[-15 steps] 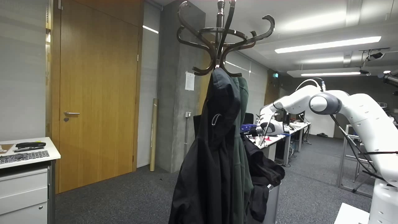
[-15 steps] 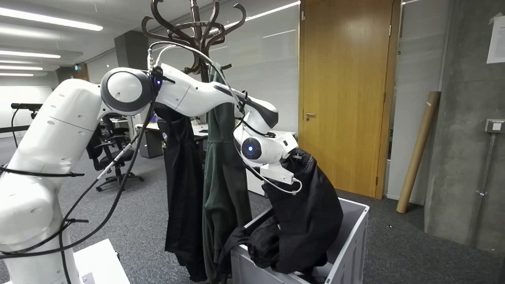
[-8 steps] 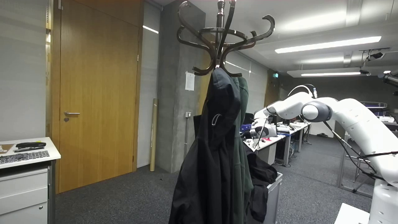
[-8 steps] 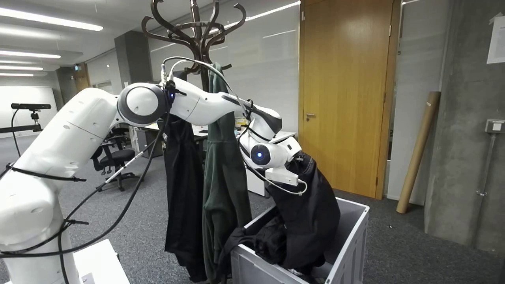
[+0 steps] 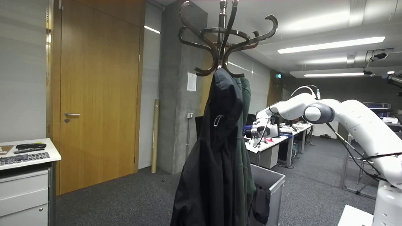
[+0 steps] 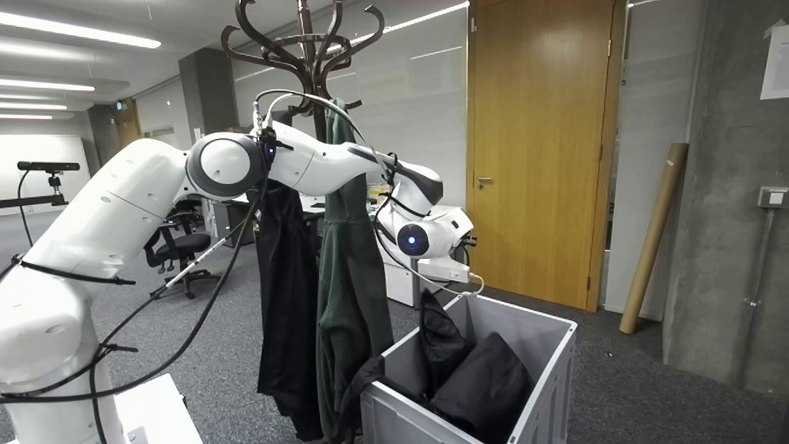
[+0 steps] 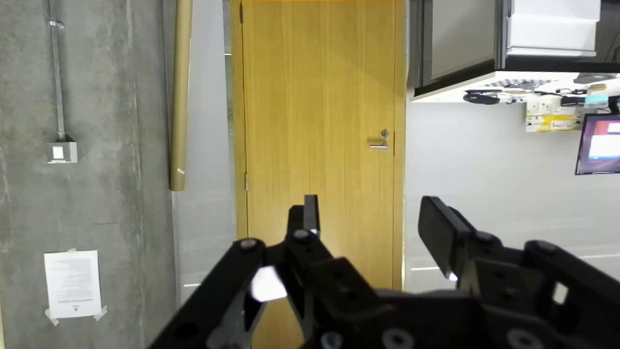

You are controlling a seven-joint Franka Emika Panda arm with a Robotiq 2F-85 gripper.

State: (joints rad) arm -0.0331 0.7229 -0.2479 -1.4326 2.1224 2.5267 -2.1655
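Coat stand [image 5: 220, 59] w/ dark coat [image 5: 213, 163] & green top [image 6: 350, 265] stands near the grey bin [image 6: 555, 388], clothes blocking part of it in an ext. view; door [image 6: 542, 148] beyond. Black clothing [image 6: 487, 382] slumps in the bin, part over the rim, below the tool [image 7: 372, 220]; tool's spread, door showing btwn its tips.
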